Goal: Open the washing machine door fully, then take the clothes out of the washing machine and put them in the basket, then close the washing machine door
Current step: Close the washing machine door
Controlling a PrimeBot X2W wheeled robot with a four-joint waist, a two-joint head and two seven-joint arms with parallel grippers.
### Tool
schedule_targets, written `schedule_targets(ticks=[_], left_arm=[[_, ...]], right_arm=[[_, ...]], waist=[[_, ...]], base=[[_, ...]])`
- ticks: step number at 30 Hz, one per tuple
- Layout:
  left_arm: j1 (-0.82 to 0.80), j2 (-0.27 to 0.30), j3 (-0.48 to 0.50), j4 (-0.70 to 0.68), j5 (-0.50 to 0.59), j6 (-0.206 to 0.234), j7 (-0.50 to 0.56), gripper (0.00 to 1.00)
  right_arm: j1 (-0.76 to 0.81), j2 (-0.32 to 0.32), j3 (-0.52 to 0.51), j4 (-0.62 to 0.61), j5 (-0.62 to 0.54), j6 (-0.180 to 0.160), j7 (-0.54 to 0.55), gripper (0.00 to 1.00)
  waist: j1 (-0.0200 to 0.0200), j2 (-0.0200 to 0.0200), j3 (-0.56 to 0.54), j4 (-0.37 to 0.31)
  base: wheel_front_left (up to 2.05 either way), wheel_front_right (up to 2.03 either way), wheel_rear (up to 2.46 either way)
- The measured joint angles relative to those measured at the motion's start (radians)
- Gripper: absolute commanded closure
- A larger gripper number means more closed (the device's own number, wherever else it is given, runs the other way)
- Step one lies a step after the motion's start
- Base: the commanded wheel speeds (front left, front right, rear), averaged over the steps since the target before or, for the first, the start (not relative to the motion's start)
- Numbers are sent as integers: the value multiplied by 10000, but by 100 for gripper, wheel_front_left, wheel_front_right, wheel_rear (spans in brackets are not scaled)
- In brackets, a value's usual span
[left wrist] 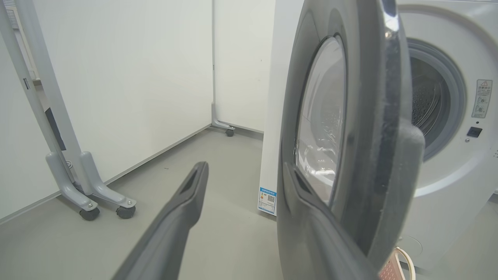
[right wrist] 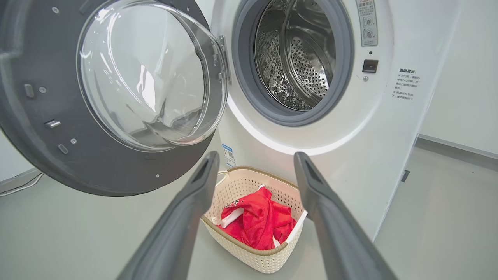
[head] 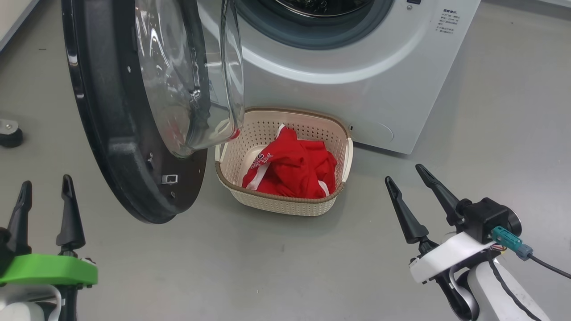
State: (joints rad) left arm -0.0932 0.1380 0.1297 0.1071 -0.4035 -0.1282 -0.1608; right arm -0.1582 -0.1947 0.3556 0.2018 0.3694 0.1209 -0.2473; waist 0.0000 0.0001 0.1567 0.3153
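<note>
The washing machine door stood open just ahead and right of the left gripper, its outer face toward those parted, empty fingers, while the clothes lay in the basket ahead-left of the farther, equally open right gripper.

Past the right gripper: red clothes, white trim, in a cream perforated basket, brown rim; black-rimmed door, white machine.
</note>
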Motion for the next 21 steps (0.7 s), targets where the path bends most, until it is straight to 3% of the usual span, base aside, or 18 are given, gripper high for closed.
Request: schedule_targets(ticks=[21], left_arm=[[169, -54, -345, 723, 100, -2, -581, 0]], right_arm=[[35, 82, -90, 21, 2, 0, -2, 0]], waist=[[0, 0, -86, -47]], base=[[0, 0, 0]])
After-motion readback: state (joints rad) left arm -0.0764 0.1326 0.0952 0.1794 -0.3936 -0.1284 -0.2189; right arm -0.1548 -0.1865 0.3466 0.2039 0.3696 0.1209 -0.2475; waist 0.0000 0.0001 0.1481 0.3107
